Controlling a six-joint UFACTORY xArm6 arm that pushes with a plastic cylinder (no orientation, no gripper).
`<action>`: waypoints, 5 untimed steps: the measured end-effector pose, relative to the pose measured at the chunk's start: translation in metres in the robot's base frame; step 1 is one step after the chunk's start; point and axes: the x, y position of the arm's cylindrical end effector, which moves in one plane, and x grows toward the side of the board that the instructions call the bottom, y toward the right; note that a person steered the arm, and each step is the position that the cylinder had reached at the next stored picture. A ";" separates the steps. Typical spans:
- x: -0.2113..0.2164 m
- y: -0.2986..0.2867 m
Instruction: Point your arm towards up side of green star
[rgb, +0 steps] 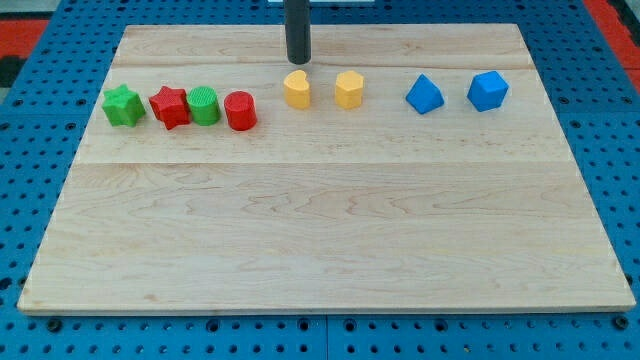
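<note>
Camera view: green star (123, 106) looks light, rigid, slide-prone (aim above its top edge). My tip (298, 62), a plain rod tool holding nothing, sits well right of the star, near a yellow block (296, 90).

Rod (298, 25) upper part cut off by view's top edge.
</note>
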 end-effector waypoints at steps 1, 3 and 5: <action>0.001 -0.007; 0.003 0.007; 0.003 -0.031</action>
